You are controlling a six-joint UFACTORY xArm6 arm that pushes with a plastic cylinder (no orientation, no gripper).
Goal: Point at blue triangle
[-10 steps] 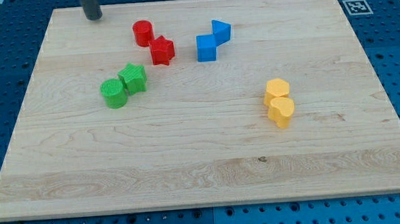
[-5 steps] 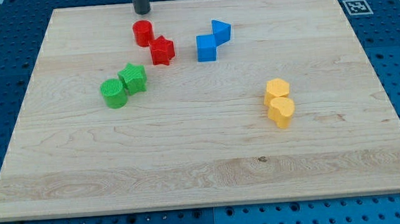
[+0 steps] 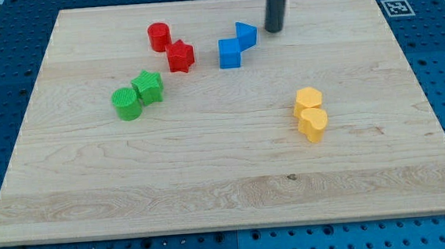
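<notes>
The blue triangle (image 3: 246,34) lies on the wooden board (image 3: 209,157) near the view's top, touching a blue cube-like block (image 3: 230,52) at its lower left. My tip (image 3: 273,30) is on the board just to the right of the blue triangle, a small gap apart from it. The dark rod rises out of the view's top.
A red cylinder (image 3: 158,36) and a red star (image 3: 179,56) lie left of the blue blocks. Two green blocks (image 3: 137,94) lie at the left. Two yellow blocks (image 3: 310,113) lie right of the middle. A marker tag (image 3: 396,7) is at the top right corner.
My tip has moved to the right along the board's top, from above the red cylinder to beside the blue triangle. No block has moved.
</notes>
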